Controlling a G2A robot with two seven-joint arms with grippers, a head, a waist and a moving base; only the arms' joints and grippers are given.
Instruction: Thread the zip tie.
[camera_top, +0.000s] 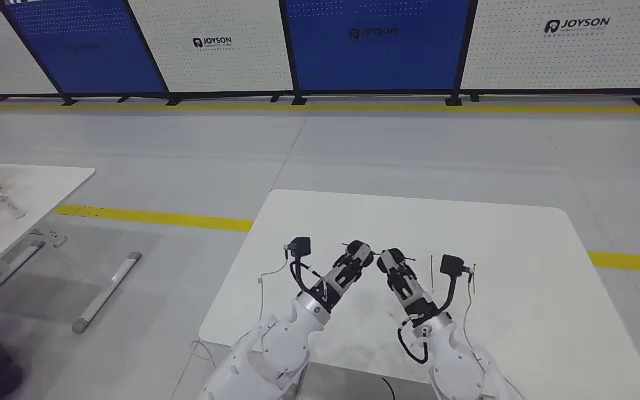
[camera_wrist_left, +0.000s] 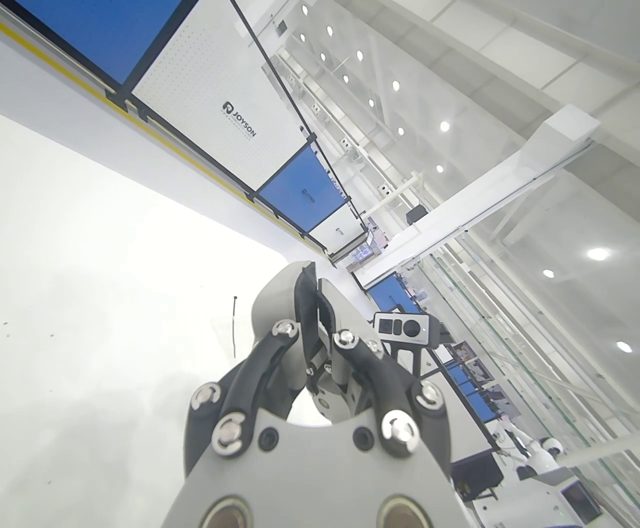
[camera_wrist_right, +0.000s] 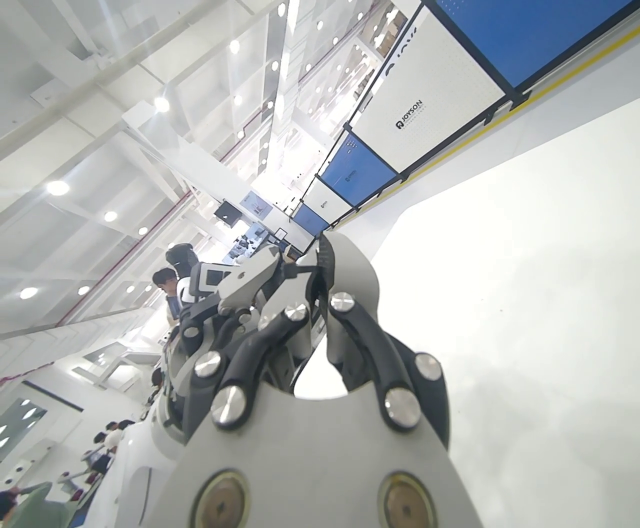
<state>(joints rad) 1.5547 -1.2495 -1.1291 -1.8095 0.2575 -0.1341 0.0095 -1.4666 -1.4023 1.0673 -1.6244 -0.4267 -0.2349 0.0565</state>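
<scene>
White table (camera_top: 500, 230), lower centre of top view. Left gripper (camera_wrist_left: 312, 290) and right gripper (camera_wrist_right: 320, 260), tips near each other at lower centre of top view, each with pads pressed together, pinching a thin black zip tie. Another zip tie (camera_wrist_left: 234, 325), thin black strip flat on table, left of centre in left wrist view, head at upper end; in top view just right of right gripper, long axis up-down in frame. Right gripper judged nearer.

One zip tie (camera_wrist_left: 234, 327) lies on the table (camera_top: 500, 230), just right of the right hand (camera_top: 392, 262).
</scene>
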